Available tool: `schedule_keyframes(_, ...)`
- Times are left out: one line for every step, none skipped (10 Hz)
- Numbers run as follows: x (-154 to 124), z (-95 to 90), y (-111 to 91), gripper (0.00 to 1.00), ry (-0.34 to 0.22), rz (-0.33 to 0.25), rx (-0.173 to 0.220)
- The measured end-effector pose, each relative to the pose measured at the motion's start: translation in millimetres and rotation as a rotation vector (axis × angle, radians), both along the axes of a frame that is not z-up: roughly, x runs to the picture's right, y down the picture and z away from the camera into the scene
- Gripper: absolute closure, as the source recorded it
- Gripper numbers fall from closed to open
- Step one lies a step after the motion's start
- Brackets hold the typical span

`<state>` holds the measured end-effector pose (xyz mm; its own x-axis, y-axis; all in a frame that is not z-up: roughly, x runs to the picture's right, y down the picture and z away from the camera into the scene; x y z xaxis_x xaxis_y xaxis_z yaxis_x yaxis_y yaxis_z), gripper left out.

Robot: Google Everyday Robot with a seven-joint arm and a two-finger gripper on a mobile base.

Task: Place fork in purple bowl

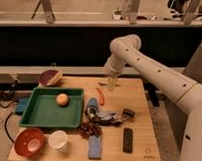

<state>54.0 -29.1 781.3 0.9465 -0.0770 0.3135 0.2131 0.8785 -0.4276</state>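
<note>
Found worktop [143,104] cluttered, with arm [145,61] extended over the far-right corner. Saw green tray [43,112] taking up the left side, an orange [62,99] in it. Spotted purple bowl [49,77] at the far-left corner, just beyond the tray, tipped, pale inside showing. Logged gripper [112,84] well above the middle of the far edge, pointing down, with orange-red carrot-like piece [100,95] just beside it toward the centre. Judged the key relation as bowl versus gripper: bowl along the far edge toward the left corner, well apart, nothing tall between. Could not pick out the fork for sure; guessed it at or under the gripper tip, long axis unreadable. Judged gripper open, with nothing seen in it.
</note>
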Motion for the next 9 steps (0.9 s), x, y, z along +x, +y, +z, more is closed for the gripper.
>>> schedule_keyframes(-4.0,2.2,-1.1,0.2,0.0,-0.001,0.002)
schedule_keyframes(-8.0,8.2,0.3,0.2,0.009,0.008,0.0)
schedule_keyframes(-9.0,16.2,3.6,0.2,0.014,0.018,-0.005)
schedule_keyframes(1.1,34.7,9.9,0.2,0.03,0.029,-0.004)
schedule_keyframes(8.6,48.9,16.0,0.2,0.035,0.042,-0.005)
schedule_keyframes(17.4,68.1,22.8,0.2,0.037,0.056,-0.006)
schedule_keyframes(26.1,87.3,29.4,0.2,0.037,0.069,-0.01)
schedule_keyframes(36.4,111.0,34.2,0.2,0.037,0.078,-0.012)
schedule_keyframes(39.5,125.7,34.4,0.2,0.034,0.079,-0.012)
